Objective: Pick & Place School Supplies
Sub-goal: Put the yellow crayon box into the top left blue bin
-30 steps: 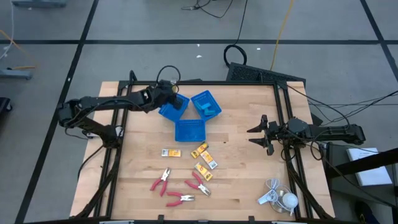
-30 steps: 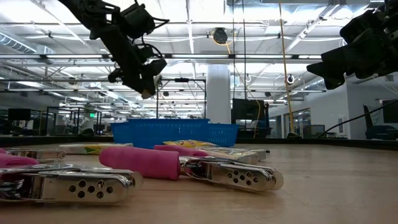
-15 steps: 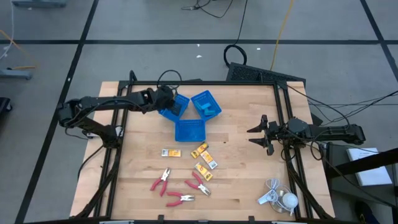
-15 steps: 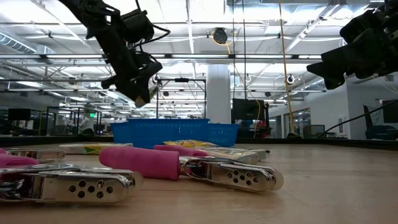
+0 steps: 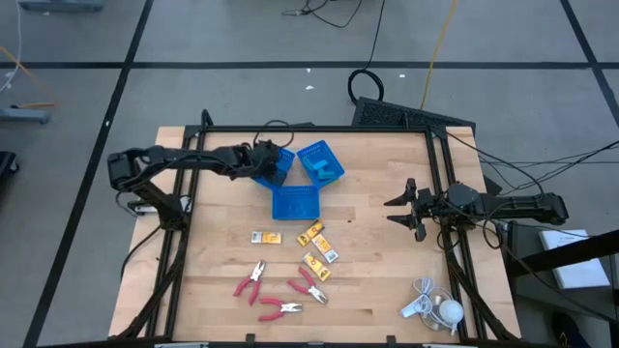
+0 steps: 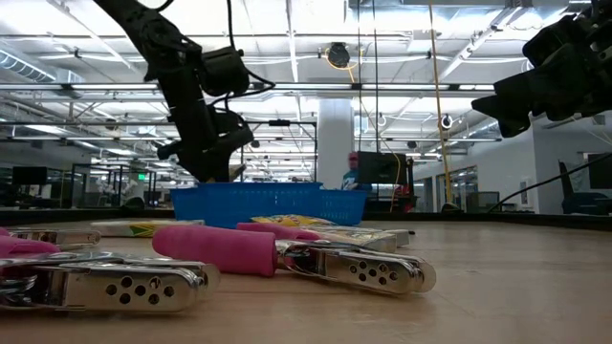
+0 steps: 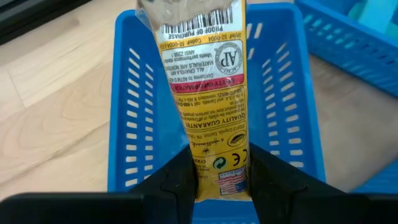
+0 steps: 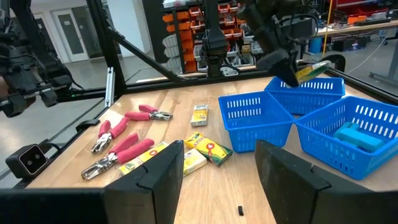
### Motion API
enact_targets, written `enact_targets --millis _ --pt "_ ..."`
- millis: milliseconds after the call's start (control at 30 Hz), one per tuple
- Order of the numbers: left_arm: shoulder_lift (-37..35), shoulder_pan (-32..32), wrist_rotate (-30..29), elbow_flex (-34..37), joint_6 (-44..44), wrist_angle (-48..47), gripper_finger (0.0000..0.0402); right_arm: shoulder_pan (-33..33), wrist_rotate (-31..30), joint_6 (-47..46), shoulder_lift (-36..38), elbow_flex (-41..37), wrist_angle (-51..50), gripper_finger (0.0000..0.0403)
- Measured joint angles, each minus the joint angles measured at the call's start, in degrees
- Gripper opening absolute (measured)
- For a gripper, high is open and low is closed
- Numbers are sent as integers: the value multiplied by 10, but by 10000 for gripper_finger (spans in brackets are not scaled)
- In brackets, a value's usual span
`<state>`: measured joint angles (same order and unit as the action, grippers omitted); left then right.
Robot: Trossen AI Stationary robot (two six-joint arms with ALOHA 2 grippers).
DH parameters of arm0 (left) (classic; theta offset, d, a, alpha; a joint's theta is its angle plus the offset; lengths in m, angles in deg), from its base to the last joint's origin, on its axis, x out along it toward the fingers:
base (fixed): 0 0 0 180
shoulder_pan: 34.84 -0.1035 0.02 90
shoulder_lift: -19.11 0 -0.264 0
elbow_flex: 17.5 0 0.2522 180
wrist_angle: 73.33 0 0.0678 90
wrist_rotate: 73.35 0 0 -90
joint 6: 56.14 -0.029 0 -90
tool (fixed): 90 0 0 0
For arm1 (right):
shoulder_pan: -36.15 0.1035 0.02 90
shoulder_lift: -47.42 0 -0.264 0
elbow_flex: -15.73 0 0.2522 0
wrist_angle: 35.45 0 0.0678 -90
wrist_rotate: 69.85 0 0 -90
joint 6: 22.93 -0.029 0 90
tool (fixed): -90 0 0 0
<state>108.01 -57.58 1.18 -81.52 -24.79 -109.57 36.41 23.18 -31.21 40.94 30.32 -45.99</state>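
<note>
Currently the left gripper (image 7: 221,180) is clamped on a yellow packet (image 7: 208,93), held over the left blue tray (image 7: 124,124) at upper centre of the high view. Two more blue trays sit alongside: one (image 5: 320,160) to the right holding light-blue pieces (image 8: 356,136), one (image 5: 295,202) below.

Surface: pale wood-plank tabletop (image 5: 377,261) inside a black frame. At lower centre lie four loose packets (image 5: 317,249) and, below them, three red-handled pliers (image 5: 276,290). A white corded gadget (image 5: 433,306) sits at lower right.

The right gripper (image 5: 401,211) hangs at the right edge of the table, fingers parted, nothing in them.

Room: grey floor marked with dark lines, cables trailing at the top of the high view. The low view shows ceiling strip lights, a white column, and a person (image 6: 353,170) standing far back.
</note>
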Motion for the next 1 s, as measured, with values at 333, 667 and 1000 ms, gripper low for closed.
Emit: enact_targets --millis 333,667,1000 --pt "0 -1 0 0 -1 0 130 0 0 0 0 0 0 191" --pt "0 -1 5 0 -9 0 200 0 0 0 0 0 0 192" --pt "-17 -1 4 -19 -69 -6 254 0 0 0 0 0 0 189"
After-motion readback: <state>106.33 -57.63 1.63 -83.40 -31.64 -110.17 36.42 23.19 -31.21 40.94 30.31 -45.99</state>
